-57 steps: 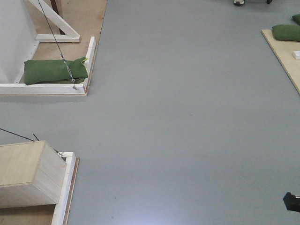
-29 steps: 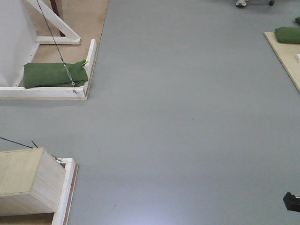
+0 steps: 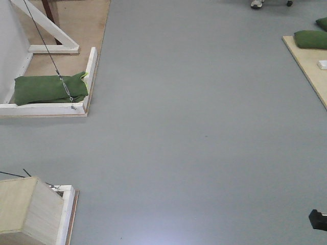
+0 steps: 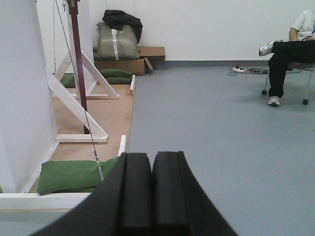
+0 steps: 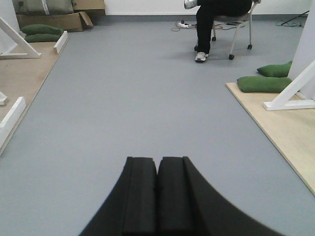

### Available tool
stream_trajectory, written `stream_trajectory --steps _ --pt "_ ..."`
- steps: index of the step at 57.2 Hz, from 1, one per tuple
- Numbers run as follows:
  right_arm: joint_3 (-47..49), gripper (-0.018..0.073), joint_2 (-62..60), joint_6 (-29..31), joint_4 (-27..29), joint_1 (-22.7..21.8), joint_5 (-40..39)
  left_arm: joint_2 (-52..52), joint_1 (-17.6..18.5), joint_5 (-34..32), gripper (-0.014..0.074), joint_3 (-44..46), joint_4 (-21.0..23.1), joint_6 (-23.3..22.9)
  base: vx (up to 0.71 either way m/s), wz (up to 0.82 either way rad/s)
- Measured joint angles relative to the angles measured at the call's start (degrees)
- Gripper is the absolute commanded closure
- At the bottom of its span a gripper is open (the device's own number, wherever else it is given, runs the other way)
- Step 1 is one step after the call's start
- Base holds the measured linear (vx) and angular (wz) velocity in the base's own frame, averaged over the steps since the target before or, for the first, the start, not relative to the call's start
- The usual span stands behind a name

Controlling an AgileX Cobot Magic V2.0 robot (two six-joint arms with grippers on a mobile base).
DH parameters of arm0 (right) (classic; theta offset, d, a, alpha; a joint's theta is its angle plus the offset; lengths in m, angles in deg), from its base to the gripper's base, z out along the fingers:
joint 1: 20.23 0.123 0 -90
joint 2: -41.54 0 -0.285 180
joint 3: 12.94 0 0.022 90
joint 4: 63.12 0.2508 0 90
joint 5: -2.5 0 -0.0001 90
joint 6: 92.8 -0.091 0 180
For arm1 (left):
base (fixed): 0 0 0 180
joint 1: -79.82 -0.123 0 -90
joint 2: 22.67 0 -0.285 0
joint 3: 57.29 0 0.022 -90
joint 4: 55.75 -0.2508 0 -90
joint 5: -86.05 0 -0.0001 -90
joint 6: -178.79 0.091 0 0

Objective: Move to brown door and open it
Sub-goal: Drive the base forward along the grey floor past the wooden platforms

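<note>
A thin reddish-brown upright edge of the brown door [image 4: 76, 59] rises between white braces at the far left of the left wrist view. Its face and handle are hidden. The front view shows only its foot [image 3: 49, 6] at the top left corner. My left gripper [image 4: 151, 157] is shut and holds nothing; it hovers over the grey floor, right of the door's platform. My right gripper [image 5: 157, 160] is shut too and points down the open grey floor.
White frame braces [image 4: 81, 110] and a green sandbag [image 3: 48, 88] lie on the brown platform at left, crossed by a steel guy wire [image 4: 93, 142]. A pale plywood box [image 3: 30, 212] sits near left. A seated person [image 5: 211, 19] is ahead; a light platform [image 3: 309, 61] lies right.
The whole floor scene has slid down and left in the front view: sandbag, white frame and plywood box all sit lower and closer. Both grippers' earlier state is not shown.
</note>
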Motion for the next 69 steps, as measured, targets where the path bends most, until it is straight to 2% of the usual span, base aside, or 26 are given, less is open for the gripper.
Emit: stream_trajectory --steps 69 --pt "0.00 0.0559 0.00 0.00 0.00 0.00 0.00 0.00 0.00 0.00 0.0600 0.00 0.00 0.00 0.15 0.15"
